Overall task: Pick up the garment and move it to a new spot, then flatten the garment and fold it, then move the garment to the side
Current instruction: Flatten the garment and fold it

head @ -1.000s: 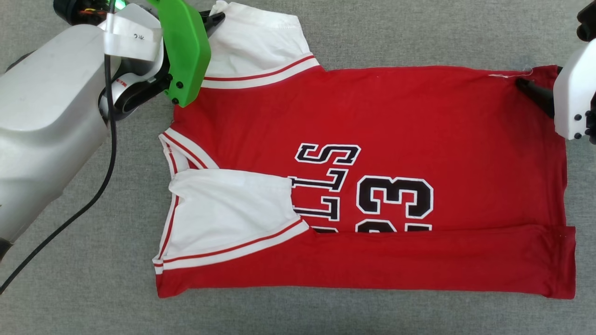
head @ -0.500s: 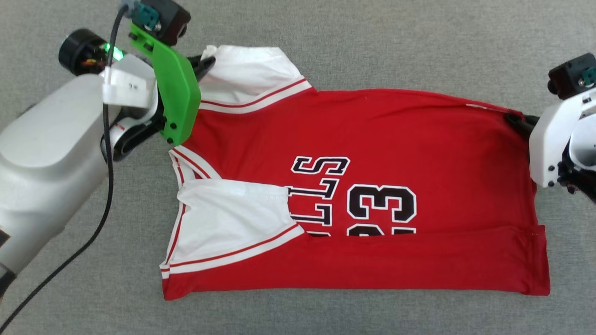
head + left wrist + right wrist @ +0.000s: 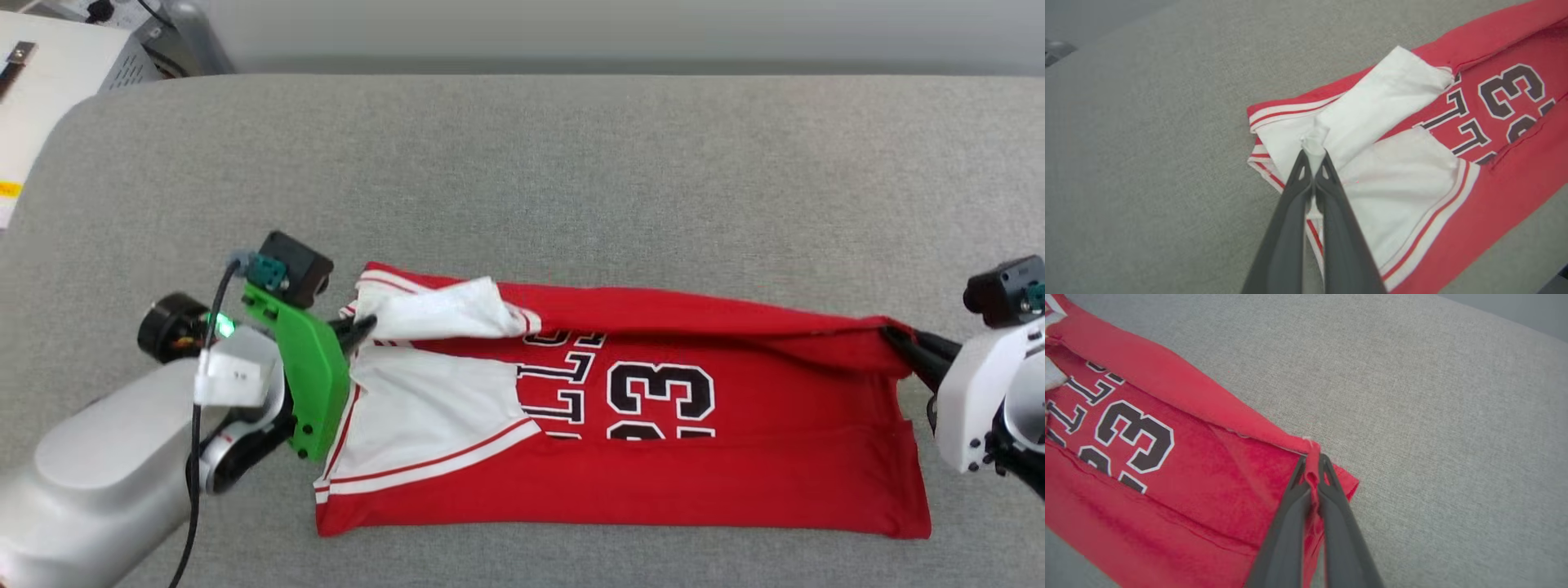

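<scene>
Two pinches on the garment (image 3: pixel 653 465): left gripper (image 3: pixel 363 327) clamps its white sleeve (image 3: pixel 441 310) at nine o'clock, right gripper (image 3: pixel 896 340) clamps its hem corner (image 3: pixel 861 336) at three; open grey surface (image 3: pixel 571 163) lies toward twelve.

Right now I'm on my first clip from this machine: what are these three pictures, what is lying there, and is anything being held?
This is a wheeled robot with two arms. The wide picture comes from a camera on its head, looking down at a grey padded surface. The other two come from cameras on its wrists, each looking along that arm's two dark fingers. On the surface lies the garment, a red jersey with white sleeves and black lettering, its near edge folded over. The left claw is shut on a pinch of white sleeve fabric at the collar end. The right claw is shut on a red hem corner at the other end. Together they seem to hold the far edge raised.
</scene>
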Robot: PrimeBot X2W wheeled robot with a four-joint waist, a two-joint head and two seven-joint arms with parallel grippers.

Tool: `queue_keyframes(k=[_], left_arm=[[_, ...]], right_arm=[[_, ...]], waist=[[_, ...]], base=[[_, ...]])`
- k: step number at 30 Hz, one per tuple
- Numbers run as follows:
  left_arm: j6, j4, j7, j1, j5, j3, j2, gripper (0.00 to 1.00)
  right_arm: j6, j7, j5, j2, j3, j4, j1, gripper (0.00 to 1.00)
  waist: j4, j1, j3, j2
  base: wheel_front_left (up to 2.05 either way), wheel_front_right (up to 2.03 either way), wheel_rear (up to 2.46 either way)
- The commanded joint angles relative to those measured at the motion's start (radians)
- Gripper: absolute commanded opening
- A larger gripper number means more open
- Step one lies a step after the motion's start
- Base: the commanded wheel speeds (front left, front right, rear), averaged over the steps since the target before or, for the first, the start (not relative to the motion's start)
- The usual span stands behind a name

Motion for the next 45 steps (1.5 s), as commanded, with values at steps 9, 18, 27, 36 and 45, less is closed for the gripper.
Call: queue_keyframes(k=[9, 18, 27, 36, 45], left_arm=[[0.054, -0.058, -0.032, 0.199, -0.045, -0.017, 0.039, 0.00], [0.053, -0.013, -0.055, 0.284, -0.064, -0.023, 0.016, 0.00], [0.157, 0.050, -0.280, 0.330, -0.027, 0.044, -0.044, 1.00], [0.320, 0.001, -0.423, 0.382, 0.088, 0.199, -0.056, 1.00], [0.393, -0.095, -0.425, 0.509, 0.336, 0.468, -0.138, 1.00]], right_arm=[[-0.001, -0.009, 0.000, 0.021, -0.092, -0.071, 0.217, 0.00], [-0.001, 0.029, -0.009, 0.082, -0.165, -0.073, 0.324, 0.00], [-0.001, 0.006, 0.005, 0.108, -0.264, -0.130, 0.360, 1.00], [-0.001, 0.107, 0.078, 0.045, -0.450, -0.209, 0.398, 1.00], [-0.001, 0.313, 0.183, 0.047, -0.507, -0.120, 0.395, 1.00]], waist=[[0.007, 0.0001, -0.049, 0.0000], [-0.001, 0.0001, -0.020, 0.0000], [0.006, 0.0001, -0.064, 0.0000], [0.026, 0.0001, -0.096, 0.0000], [0.054, 0.0001, -0.062, 0.0000]], base=[[0.00, 0.00, 0.00], [0.00, 0.00, 0.00], [0.00, 0.00, 0.00], [0.00, 0.00, 0.00], [0.00, 0.00, 0.00]])
